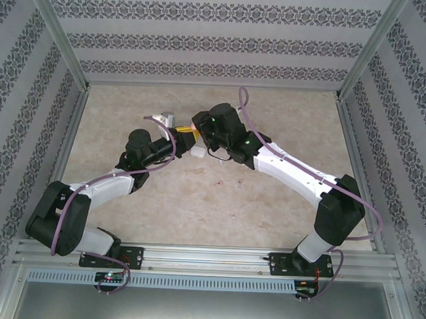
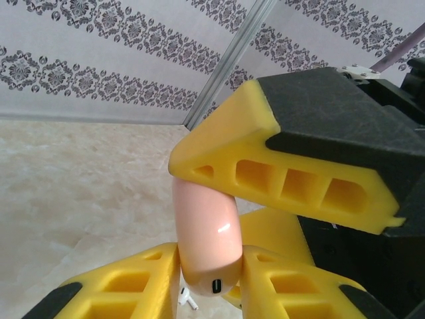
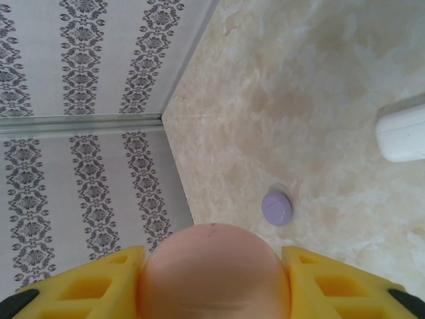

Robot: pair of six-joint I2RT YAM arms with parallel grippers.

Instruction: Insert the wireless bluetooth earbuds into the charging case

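Pink case (image 2: 206,232) is a glossy, rounded pebble with a small dark port on its lower end. It's up off the surface (image 2: 66,186), around the far middle, clamped across its width by the right hand (image 3: 214,259). The left hand (image 2: 211,266) has a finger against each side of the case's lower end, but I can't tell if it's actually squeezing. A tiny white earbud (image 2: 188,299) peeks out just below the case.

Bright even light, blurred foreground
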